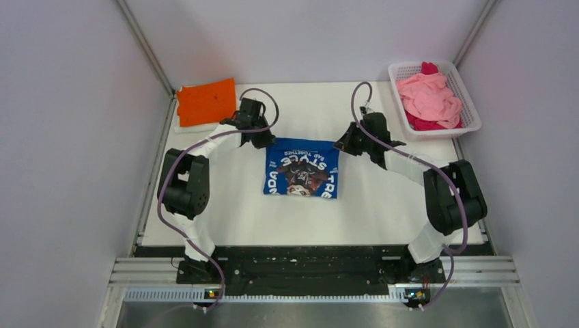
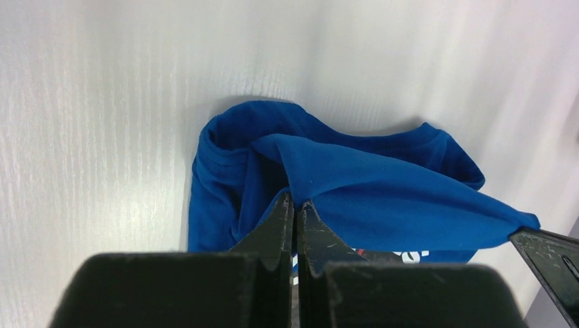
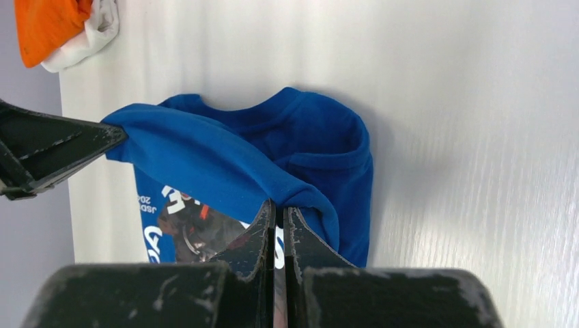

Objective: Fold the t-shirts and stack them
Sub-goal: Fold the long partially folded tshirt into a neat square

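The royal-blue t-shirt (image 1: 301,168) lies mid-table, partly folded, white lettering and round graphic facing up. My left gripper (image 1: 265,141) is shut on its far left corner; in the left wrist view (image 2: 295,203) the blue cloth (image 2: 382,195) is pinched and stretched taut to the right. My right gripper (image 1: 339,145) is shut on the far right corner; in the right wrist view (image 3: 279,207) the blue cloth (image 3: 225,164) runs left to the other gripper's fingertips (image 3: 82,143). A folded orange t-shirt (image 1: 205,101) lies at the back left. Pink and magenta t-shirts (image 1: 430,99) fill the basket.
A white mesh basket (image 1: 466,96) stands at the back right corner. The orange shirt rests on something white (image 3: 92,37). Grey walls close in the table on the left, back and right. A black rail (image 1: 307,263) runs along the near edge.
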